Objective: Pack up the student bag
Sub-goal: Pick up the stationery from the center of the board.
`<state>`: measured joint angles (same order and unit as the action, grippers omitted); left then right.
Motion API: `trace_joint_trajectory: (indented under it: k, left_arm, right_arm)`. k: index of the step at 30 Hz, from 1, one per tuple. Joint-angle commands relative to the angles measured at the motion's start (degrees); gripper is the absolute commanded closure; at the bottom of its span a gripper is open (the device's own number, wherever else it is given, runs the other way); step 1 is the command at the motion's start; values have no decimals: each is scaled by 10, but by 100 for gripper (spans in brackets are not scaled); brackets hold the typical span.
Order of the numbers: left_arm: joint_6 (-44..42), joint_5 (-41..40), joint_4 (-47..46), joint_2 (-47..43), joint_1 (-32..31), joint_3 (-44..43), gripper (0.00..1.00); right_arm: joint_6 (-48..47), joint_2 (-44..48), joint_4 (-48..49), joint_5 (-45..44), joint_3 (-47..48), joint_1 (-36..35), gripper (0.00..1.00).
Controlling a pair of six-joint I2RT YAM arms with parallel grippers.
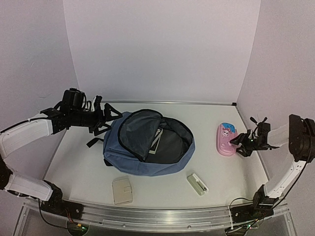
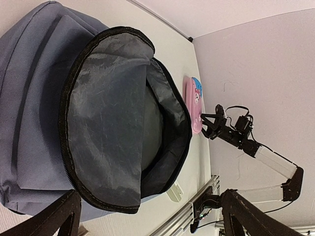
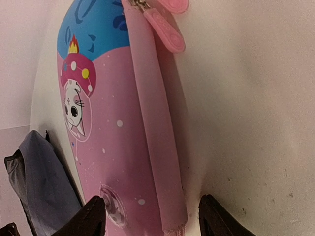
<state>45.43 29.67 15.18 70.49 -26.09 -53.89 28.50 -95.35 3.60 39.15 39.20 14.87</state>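
The student bag point(image 1: 147, 145) lies in the middle of the table, slate-blue, its main zip open and the flap point(image 2: 106, 128) thrown back over a dark lining. My left gripper point(image 1: 107, 119) hovers at the bag's far-left corner, open wide, with nothing between its fingers point(image 2: 59, 216). The pink pencil case point(image 1: 226, 139) lies flat at the right of the table. My right gripper point(image 1: 239, 143) is at its near end, partly open and closing. In the right wrist view one fingertip point(image 3: 93, 216) lies over the pink pencil case point(image 3: 113, 123) and the other stands on the table side, clear of its edge.
A beige wallet-like pouch point(image 1: 122, 190) and a small pale-green case point(image 1: 197, 184) lie near the front edge, before the bag. A metal rail point(image 1: 162, 216) runs along the front. White walls close the back and both sides.
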Motion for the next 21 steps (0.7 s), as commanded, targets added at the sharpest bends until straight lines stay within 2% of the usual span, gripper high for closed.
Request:
trace_joint_trajectory:
  k: [1,7,13,17,19,21]
  left_arm:
    - [-7,-6,7,-21,0,-27,0]
    - [-8,-7,13,-26,0,-30,0]
    - [-8,-11,19,-26,0,-32,0]
    - [-6,-13,21,-25,0,-32,0]
    - [-6,-14,21,-24,0,-32,0]
    - [-6,-14,20,-22,0,-34,0]
  right_arm:
    - [9,-34,66,24,-10,3,37]
    - [18,-70,113,45,-12,3,44]
    - [25,-87,147,75,-11,3,74]
    - [44,-53,164,97,-17,2,93]
    - [51,-26,165,104,-19,2,99]
    - [59,7,165,112,-20,2,100]
